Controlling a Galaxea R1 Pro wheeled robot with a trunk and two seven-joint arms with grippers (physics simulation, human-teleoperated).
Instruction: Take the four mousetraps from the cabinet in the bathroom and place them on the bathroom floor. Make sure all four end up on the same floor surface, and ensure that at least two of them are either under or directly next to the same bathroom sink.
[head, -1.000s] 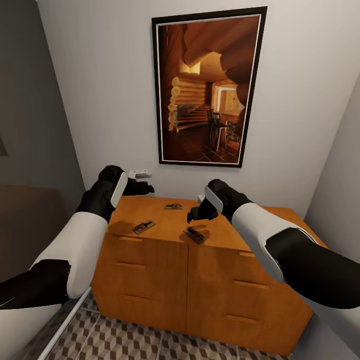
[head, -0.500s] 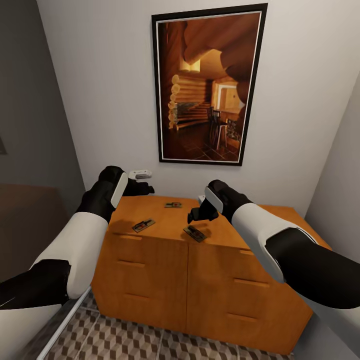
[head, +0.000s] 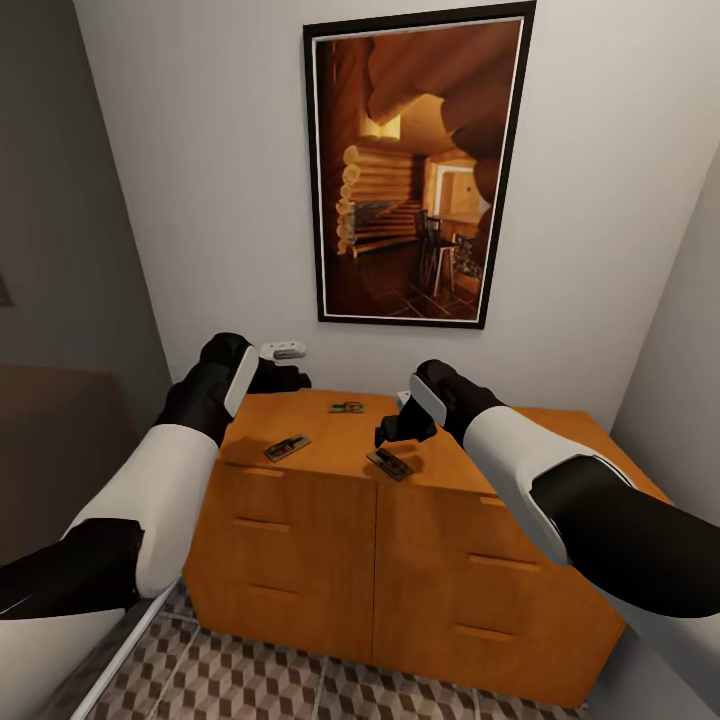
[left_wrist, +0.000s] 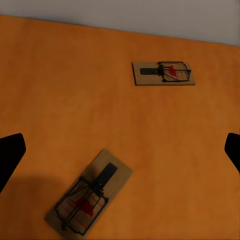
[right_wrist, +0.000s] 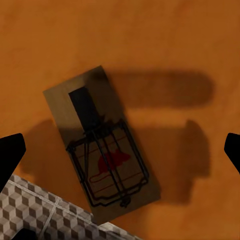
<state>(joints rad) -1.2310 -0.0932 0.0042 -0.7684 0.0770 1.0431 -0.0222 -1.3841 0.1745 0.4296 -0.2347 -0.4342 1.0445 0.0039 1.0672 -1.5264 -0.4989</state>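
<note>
Behind cabinet (head: 330, 520) w/ three mousetraps (head: 287, 447) hangs framed picture (head: 415, 170); both grippers' fingers (left_wrist: 11, 155) wide.

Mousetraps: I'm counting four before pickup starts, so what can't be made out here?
- Fourth trap: head view shows three mousetraps on the cabinet; the right arm covers part of its top.
- Right tool: jaws too dark to read in head view.
- Trap details: too small in head view.
</note>
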